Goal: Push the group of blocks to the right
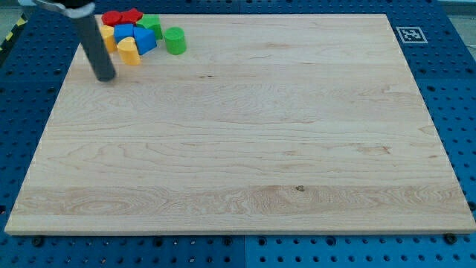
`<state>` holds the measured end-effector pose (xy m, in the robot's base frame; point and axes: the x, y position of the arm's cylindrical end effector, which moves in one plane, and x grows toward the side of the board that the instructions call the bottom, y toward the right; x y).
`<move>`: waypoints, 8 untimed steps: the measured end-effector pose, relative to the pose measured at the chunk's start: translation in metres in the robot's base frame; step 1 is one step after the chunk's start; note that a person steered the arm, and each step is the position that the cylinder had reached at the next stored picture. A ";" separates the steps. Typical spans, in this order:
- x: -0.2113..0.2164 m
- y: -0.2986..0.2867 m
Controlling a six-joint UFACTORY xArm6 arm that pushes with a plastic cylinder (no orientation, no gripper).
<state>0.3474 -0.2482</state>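
A tight group of blocks sits at the view's top left of the wooden board. It holds a red block at the top, a green block, a blue block, a yellow block, an orange-yellow block partly behind the rod, and a green cylinder slightly apart on the right. My tip rests on the board just left of and below the group, close to the yellow block, not clearly touching it.
A black-and-white marker tag sits at the board's top right corner. Blue perforated table surrounds the board on all sides.
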 end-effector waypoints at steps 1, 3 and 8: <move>-0.009 -0.016; -0.052 -0.053; -0.134 -0.056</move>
<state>0.2134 -0.3044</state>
